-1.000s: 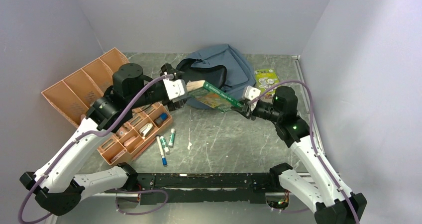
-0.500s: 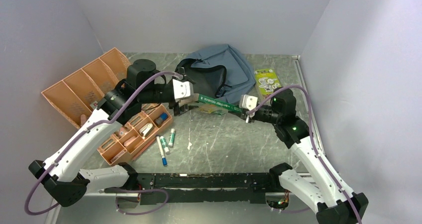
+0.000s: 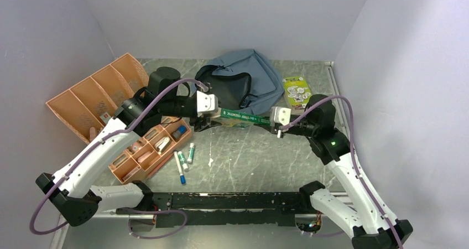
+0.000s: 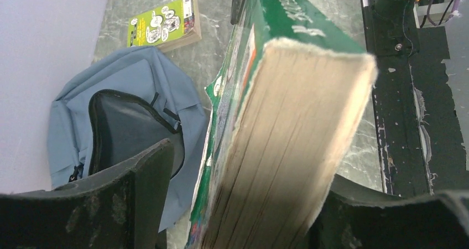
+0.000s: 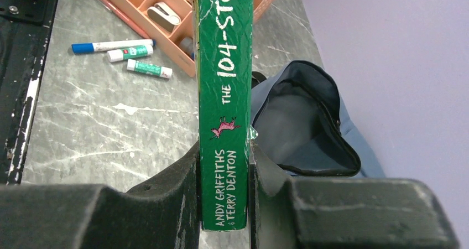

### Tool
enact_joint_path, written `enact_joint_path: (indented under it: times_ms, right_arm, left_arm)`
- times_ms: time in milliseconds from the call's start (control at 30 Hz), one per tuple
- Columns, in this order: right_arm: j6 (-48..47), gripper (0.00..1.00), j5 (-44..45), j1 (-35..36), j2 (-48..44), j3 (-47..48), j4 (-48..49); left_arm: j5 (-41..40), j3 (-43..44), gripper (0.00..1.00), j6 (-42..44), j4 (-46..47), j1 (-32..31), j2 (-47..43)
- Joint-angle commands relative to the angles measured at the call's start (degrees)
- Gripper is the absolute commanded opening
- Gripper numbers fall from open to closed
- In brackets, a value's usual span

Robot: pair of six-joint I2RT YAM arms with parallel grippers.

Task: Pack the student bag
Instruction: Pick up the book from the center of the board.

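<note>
The student bag (image 3: 260, 74) lies at the back middle, grey-blue, its black-lined mouth (image 5: 309, 116) gaping open; it also shows in the left wrist view (image 4: 72, 105). A thick green paperback (image 3: 240, 116) hangs level in front of it, spine up. My right gripper (image 3: 272, 120) is shut on the book's right end, both fingers pressed on the covers beside the spine (image 5: 224, 66). My left gripper (image 3: 213, 116) straddles the other end (image 4: 287, 127): one finger (image 4: 138, 188) stands clear of the cover, while the other finger (image 4: 387, 216) is at the far cover.
A lime-green book (image 3: 296, 89) lies flat right of the bag. An orange slotted rack (image 3: 91, 97) and an orange compartment tray (image 3: 130, 166) with small items sit at the left. Markers and glue sticks (image 3: 182, 163) lie beside the tray. A black rail (image 3: 232, 200) runs along the near edge.
The book has swung from tilted to level. My left gripper slid right over its free end and its jaws have narrowed. The right gripper kept its hold and shifted slightly up.
</note>
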Motion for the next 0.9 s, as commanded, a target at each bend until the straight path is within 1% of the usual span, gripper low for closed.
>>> enact_joint_path:
  times_ms: [0, 100, 167, 333, 400, 500, 533, 567, 600, 633, 667, 767, 833, 867]
  right_arm:
    - [-1.6, 0.00, -2.6, 0.3, 0.7, 4.5, -1.2]
    - [-0.8, 0.00, -2.4, 0.3, 0.8, 4.6, -1.6]
    - [-1.0, 0.00, -2.2, 0.3, 0.9, 4.9, -2.5]
    - [-1.7, 0.00, -1.3, 0.4, 1.2, 5.5, -4.5]
    - [-1.0, 0.00, -1.1, 0.4, 0.9, 5.1, -3.8]
    - [-0.8, 0.00, -0.5, 0.4, 0.4, 4.5, -3.0]
    - [-0.8, 0.00, -0.3, 0.3, 0.2, 4.4, -3.0]
    - [-0.8, 0.00, -0.1, 0.3, 0.2, 4.3, -2.9]
    - [-0.8, 0.00, -0.1, 0.4, 0.1, 4.3, -2.9]
    - [-0.6, 0.00, -0.2, 0.3, 0.1, 4.2, -2.9]
    - [-0.1, 0.00, -0.4, 0.3, 0.1, 4.1, -2.8]
    - [1.9, 0.00, -0.4, 0.3, 0.8, 4.4, -2.8]
    - [3.9, 0.08, -0.3, 0.3, 1.3, 4.6, -2.3]
    - [4.4, 0.14, -0.3, 0.4, 1.6, 4.6, -2.3]
  left_arm:
    - [3.1, 1.2, 0.70, 1.0, -0.8, -0.5, -0.1]
    - [3.3, 1.5, 0.63, 1.5, -1.3, -0.6, 0.3]
    - [3.3, 1.5, 0.61, 1.5, -1.2, -0.7, 0.4]
    - [3.6, 1.8, 0.61, 1.4, -1.3, -0.9, 0.8]
    - [3.7, 1.7, 0.57, 1.4, -1.5, -1.1, 0.9]
    - [3.7, 1.5, 0.48, 1.7, -2.3, -1.3, 1.3]
    - [3.8, 1.4, 0.43, 1.8, -2.6, -1.3, 1.4]
    - [4.1, 1.4, 0.35, 1.9, -2.8, -1.2, 1.5]
    - [4.2, 1.2, 0.24, 1.9, -2.9, -1.3, 1.6]
    - [3.9, 1.0, 0.10, 1.5, -2.6, -1.3, 1.7]
    - [3.3, 0.7, 0.05, 0.8, -1.9, -1.4, 1.7]
    - [2.0, -0.8, 0.05, -0.7, 1.0, -1.5, 0.7]
    - [-0.3, -2.4, 0.05, -3.5, 4.5, -1.6, -0.5]
    - [-1.6, -3.2, 0.05, -4.8, 6.2, -1.6, -1.2]
